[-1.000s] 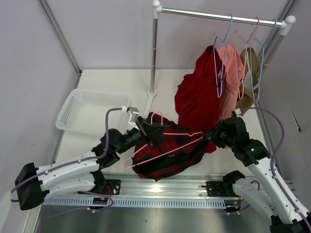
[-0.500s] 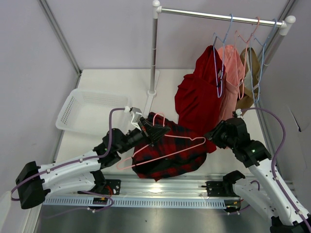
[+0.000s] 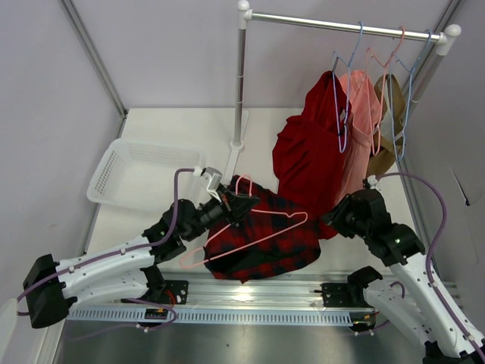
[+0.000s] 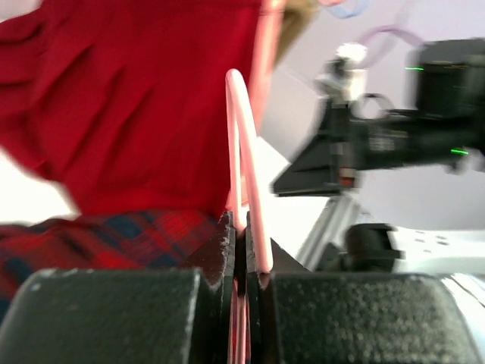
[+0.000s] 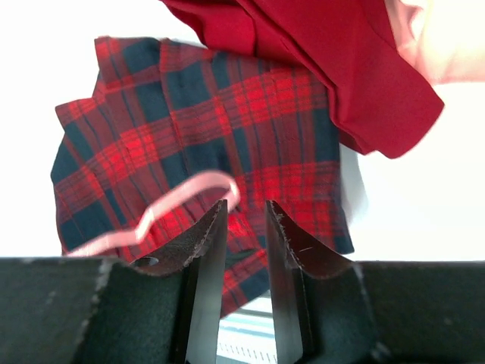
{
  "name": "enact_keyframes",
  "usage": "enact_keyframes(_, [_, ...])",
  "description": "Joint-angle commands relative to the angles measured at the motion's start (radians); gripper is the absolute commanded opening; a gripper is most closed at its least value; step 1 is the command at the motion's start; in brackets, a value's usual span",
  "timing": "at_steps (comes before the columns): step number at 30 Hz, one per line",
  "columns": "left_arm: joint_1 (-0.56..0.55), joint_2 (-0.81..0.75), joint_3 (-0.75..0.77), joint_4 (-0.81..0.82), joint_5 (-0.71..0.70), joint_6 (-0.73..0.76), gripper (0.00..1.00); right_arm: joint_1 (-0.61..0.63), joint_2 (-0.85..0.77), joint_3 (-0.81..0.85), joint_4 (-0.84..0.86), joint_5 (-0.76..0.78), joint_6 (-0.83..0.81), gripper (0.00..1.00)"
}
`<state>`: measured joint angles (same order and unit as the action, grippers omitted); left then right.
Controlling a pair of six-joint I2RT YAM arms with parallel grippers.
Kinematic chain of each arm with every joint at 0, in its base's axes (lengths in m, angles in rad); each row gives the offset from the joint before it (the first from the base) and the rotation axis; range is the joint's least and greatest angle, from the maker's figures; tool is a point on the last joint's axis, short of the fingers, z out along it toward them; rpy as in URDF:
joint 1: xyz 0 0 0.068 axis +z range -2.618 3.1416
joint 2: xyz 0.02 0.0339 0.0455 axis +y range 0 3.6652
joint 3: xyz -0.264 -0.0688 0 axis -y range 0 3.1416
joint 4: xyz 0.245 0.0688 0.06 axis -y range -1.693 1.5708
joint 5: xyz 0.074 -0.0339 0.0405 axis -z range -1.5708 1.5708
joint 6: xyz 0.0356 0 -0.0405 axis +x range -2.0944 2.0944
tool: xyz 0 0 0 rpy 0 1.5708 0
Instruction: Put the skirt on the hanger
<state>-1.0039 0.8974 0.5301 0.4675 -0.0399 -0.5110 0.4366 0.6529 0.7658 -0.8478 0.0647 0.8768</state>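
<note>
Here the left gripper (image 4: 244, 227) is pressed together on the thin pink wire of the hanger (image 4: 241, 136), pinching it near the hook. From that grip the hanger's triangle slants out over the skirt (image 3: 274, 246), one corner toward the near edge of the table (image 3: 174, 129) and the other toward the right arm. The plaid skirt lies crumpled on the table under the hanger, between the two arms. Its far right edge sits below the hem of a plain red garment (image 3: 303, 152) hanging from the rail (image 3: 341, 26). The right gripper (image 5: 244, 208) has its fingers slightly parted with nothing between them. It hovers just beside the skirt's right side, and the hanger's rounded corner shows just beyond one fingertip. A white basket (image 3: 136, 171) sits to the left, well apart.
</note>
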Motion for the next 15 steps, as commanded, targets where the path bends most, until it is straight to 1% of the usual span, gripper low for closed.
enact_keyframes(1, [0.004,-0.011,0.071,-0.107,-0.104,0.025,0.0,0.042,-0.045,0.013,-0.097,0.018,-0.007,0.29])
enact_keyframes(3, [0.013,0.0,0.082,-0.128,-0.11,0.02,0.0,0.097,-0.073,0.007,-0.141,0.02,0.011,0.28])
enact_keyframes(4, [0.013,0.005,0.084,-0.138,-0.117,0.016,0.0,0.118,-0.076,-0.003,-0.154,0.023,0.016,0.24])
enact_keyframes(6, [0.019,0.011,0.085,-0.138,-0.115,0.009,0.0,0.168,-0.079,-0.011,-0.171,0.037,0.024,0.2])
enact_keyframes(7, [0.021,0.023,0.093,-0.139,-0.114,0.005,0.0,0.23,-0.076,-0.02,-0.174,0.044,0.03,0.2])
enact_keyframes(9, [0.024,0.035,0.102,-0.144,-0.112,0.002,0.0,0.304,-0.053,-0.028,-0.148,0.073,0.047,0.18])
enact_keyframes(10, [0.027,0.046,0.111,-0.151,-0.11,0.0,0.0,0.392,-0.041,-0.031,-0.139,0.09,0.053,0.17])
enact_keyframes(11, [0.027,0.055,0.123,-0.158,-0.112,0.0,0.0,0.439,-0.024,-0.034,-0.117,0.108,0.06,0.17])
enact_keyframes(13, [0.028,0.067,0.134,-0.165,-0.112,0.0,0.0,0.535,0.059,-0.036,-0.091,0.173,0.067,0.17])
enact_keyframes(14, [0.03,0.077,0.146,-0.168,-0.112,-0.001,0.0,0.624,0.097,-0.031,-0.068,0.199,0.068,0.17])
enact_keyframes(15, [0.03,0.08,0.151,-0.168,-0.112,-0.001,0.0,0.664,0.178,-0.026,-0.062,0.254,0.07,0.18])
